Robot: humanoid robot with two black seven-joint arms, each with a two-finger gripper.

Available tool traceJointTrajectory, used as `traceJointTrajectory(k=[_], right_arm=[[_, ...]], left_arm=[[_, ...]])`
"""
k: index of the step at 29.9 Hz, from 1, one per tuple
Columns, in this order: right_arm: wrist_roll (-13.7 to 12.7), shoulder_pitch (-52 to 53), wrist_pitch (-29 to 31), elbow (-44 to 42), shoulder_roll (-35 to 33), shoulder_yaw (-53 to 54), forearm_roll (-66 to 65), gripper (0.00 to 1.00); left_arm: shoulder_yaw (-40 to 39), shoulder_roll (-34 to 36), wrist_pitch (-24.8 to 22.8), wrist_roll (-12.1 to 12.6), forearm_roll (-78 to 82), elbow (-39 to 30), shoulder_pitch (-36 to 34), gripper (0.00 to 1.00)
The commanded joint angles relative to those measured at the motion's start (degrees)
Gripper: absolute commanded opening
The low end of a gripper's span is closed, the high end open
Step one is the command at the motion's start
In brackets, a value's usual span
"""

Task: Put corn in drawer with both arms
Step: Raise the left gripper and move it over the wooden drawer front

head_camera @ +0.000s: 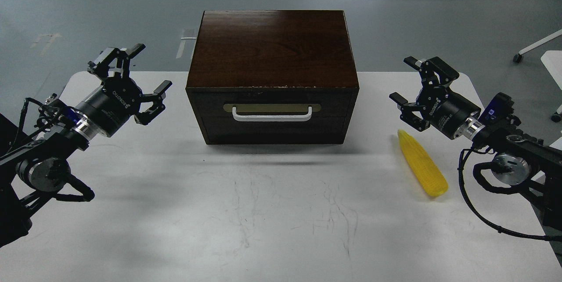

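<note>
Nothing done yet. Drawer (272, 113) is shut in the brown box; corn (422, 169) is lying on the white table (263, 211), right of the box. Left gripper (131, 77) and right gripper (417, 93) are spread wide, empty.

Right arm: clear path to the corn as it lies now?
Probably yes. The corn lies in the open on the table, just below and in front of the right gripper, which is open. Nothing sits between them; the wooden box stands well off to the side.
</note>
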Motion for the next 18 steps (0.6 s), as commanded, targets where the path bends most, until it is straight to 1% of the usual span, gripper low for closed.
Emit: traceJointTrajectory(k=[1, 9, 14, 17, 18], right_arm=[[0.0, -0.7, 0.1, 0.1, -0.1, 0.5, 0.1, 1.0], [0.0, -1.0, 0.2, 0.1, -0.4, 0.5, 0.2, 1.0], [0.0, -0.9, 0.2, 0.3, -0.8, 0.6, 0.2, 1.0], [0.0, -1.0, 0.3, 0.2, -0.8, 0.9, 0.2, 1.0], [0.0, -1.0, 0.3, 0.2, -1.2, 1.2, 0.2, 1.0]], left_arm=[[-1.2, 0.0, 0.0, 0.0, 0.0, 0.0, 0.9, 0.98], [-3.0, 0.9, 0.0, 0.0, -0.7, 0.4, 1.2, 0.98], [-8.5, 1.9, 0.0, 0.0, -0.1, 4.7, 0.9, 0.98], [-9.1, 4.7, 0.0, 0.0, 0.3, 4.7, -1.3, 0.98], [-8.9, 5.8, 0.0, 0.0, 1.7, 4.4, -3.7, 0.98]])
